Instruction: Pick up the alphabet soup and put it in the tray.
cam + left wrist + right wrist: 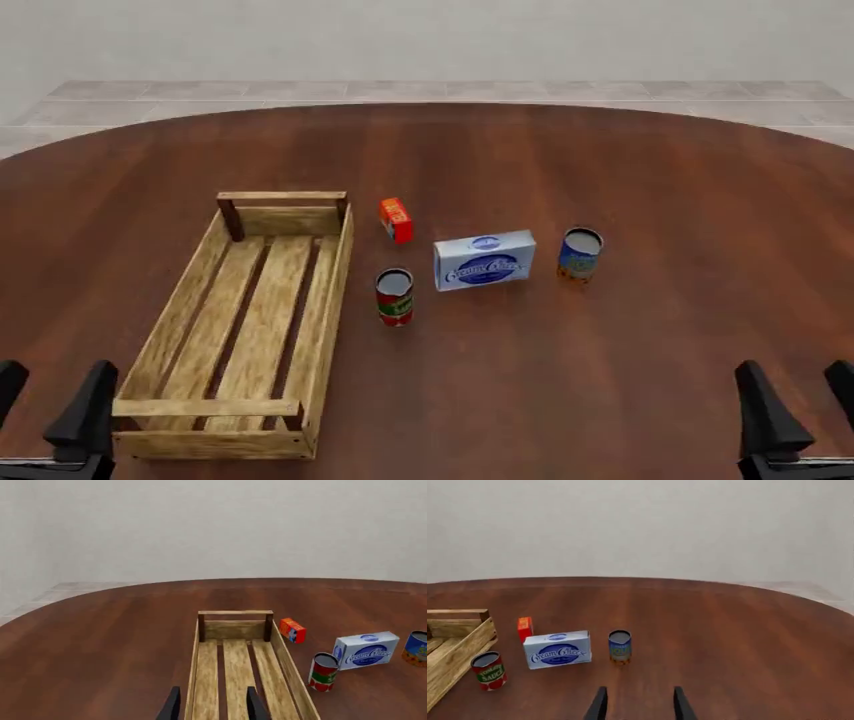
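Observation:
The alphabet soup (581, 254) is a small can with a blue and orange-yellow label, upright on the table to the right of a cream cheese box; it also shows in the right wrist view (620, 647) and at the edge of the left wrist view (417, 649). The tray (247, 320) is a long light-wood slatted crate on the left (235, 630) (454, 650), with nothing in it. My left gripper (51, 410) is open at the near left corner, well short of the can. My right gripper (797, 405) is open at the near right, also far from the can.
A red and green can (394, 296) stands just right of the tray. A white and blue cream cheese box (485, 259) lies between the two cans. A small orange carton (395, 219) sits behind them. The round brown table (641, 160) ends near a pale wall.

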Robot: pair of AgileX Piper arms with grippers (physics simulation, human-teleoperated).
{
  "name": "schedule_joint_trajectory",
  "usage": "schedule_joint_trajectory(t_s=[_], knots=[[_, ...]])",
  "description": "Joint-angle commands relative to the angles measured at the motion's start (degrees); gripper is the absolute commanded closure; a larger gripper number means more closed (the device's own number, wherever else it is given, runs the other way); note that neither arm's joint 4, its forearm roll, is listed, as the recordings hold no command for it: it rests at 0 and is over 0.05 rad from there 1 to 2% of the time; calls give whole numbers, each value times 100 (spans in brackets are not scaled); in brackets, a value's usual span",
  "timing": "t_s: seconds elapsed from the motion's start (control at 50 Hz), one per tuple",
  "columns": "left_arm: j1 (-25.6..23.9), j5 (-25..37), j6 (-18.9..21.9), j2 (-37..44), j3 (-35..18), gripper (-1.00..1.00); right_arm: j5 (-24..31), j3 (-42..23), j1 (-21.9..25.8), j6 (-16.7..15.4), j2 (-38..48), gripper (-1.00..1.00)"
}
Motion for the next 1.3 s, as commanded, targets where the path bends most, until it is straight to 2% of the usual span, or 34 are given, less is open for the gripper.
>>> schedule_joint_trajectory(t_s=[0.02, 0.08, 0.14, 0.16, 0.2, 0.22, 0.26, 0.32, 0.38, 0.42, 0.5, 0.6, 0.64, 0.7, 0.74, 0.78, 0.86, 0.92, 0.98, 1.12, 1.16, 1.2, 1.3], knots=[[0, -6, 0, 25, -15, -100, -78, -53, -52, 84, 269, -100], [0, -6, 0, 25, -15, -100, 115, -166, -63, -14, 153, -100], [0, -6, 0, 25, -15, -100, 63, -185, -144, -28, 323, -100], [0, -6, 0, 25, -15, -100, 63, -192, -147, 41, 342, -100], [0, -6, 0, 25, -15, -100, 25, -204, 190, 624, 519, -100], [0, -6, 0, 25, -15, -100, -113, -210, 171, 625, 780, -100], [0, -6, 0, 25, -15, -100, -140, -352, 58, 423, 992, -100], [0, -6, 0, 25, -15, -100, -1, -498, 103, 469, 967, -100], [0, -6, 0, 25, -15, -100, 68, -777, 78, 382, 1298, -100], [0, -6, 0, 25, -15, -100, 138, -997, 162, 485, 1622, -100], [0, -6, 0, 25, -15, -100, 274, -1438, 300, 247, 2013, -100], [0, -6, 0, 25, -15, -100, 332, -1835, 409, 308, 2414, -100], [0, -6, 0, 25, -15, -100, 334, -2046, 424, -10, 2730, -100], [0, -6, 0, 25, -15, -100, 432, -2376, 559, -40, 3039, -100], [0, -6, 0, 25, -15, -100, 520, -2610, 607, 96, 3269, -100], [0, -6, 0, 25, -15, -100, 595, -2775, 669, -5, 3470, -100], [0, -6, 0, 25, -15, -100, 669, -2989, 642, -8, 3643, -100], [0, -6, 0, 25, -15, -100, 816, -3421, 612, -45, 4244, -100], [0, -6, 0, 25, -15, -100, 904, -3640, 653, -114, 4480, -100], [0, -6, 0, 25, -15, -100, 1383, -4444, 743, -278, 5366, -100], [0, -6, 0, 25, -15, -100, 1564, -4721, 720, -212, 5671, -100], [0, -6, 0, 25, -15, -100, 1668, -4884, 784, -311, 5841, -100], [0, -6, 0, 25, -15, -100, 1923, -5347, 779, -290, 6155, -100]])
